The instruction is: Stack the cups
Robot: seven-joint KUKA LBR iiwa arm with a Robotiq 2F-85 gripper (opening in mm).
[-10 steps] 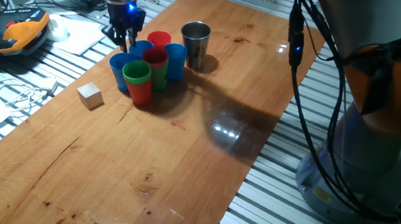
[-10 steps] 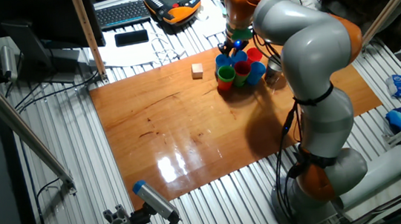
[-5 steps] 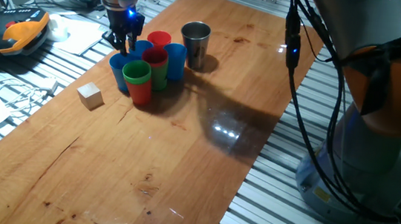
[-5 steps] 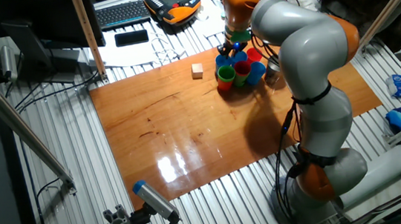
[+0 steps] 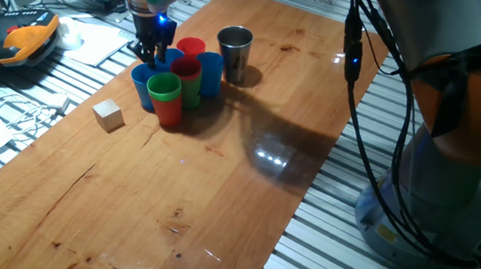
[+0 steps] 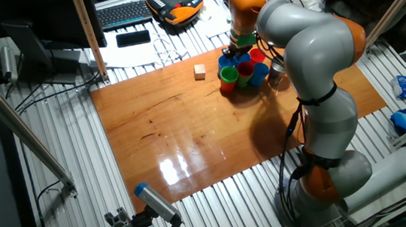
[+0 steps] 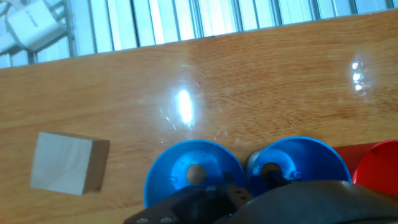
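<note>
The cups (image 5: 180,74) stand bunched together, upright and touching one another, near the far left edge of the wooden surface (image 5: 217,186). At the front of the bunch a green cup sits nested in a red cup (image 5: 165,100); behind it are two blue cups (image 5: 144,84), a dark red one nested in a green one (image 5: 188,80), another blue cup (image 5: 210,71) and a red cup (image 5: 190,48) at the back. The steel cup (image 5: 233,51) stands just beside the bunch on its right, apart from the coloured ones or barely touching them; the pictures do not settle which. The hand view looks straight down into two open blue cups (image 7: 194,174) side by side, rims touching, with the rim of a red cup (image 7: 379,165) at the right edge. The fingers (image 5: 152,51) hang right over the blue cups at the left rear of the bunch, tips at rim level; they are partly spread, though the dark hand body hides them in the hand view. A small wooden cube (image 5: 108,114) lies on the surface to the left of the bunch, apart from it. In the other fixed view the arm (image 6: 310,49) arches over the surface to the bunch (image 6: 241,69).
</note>
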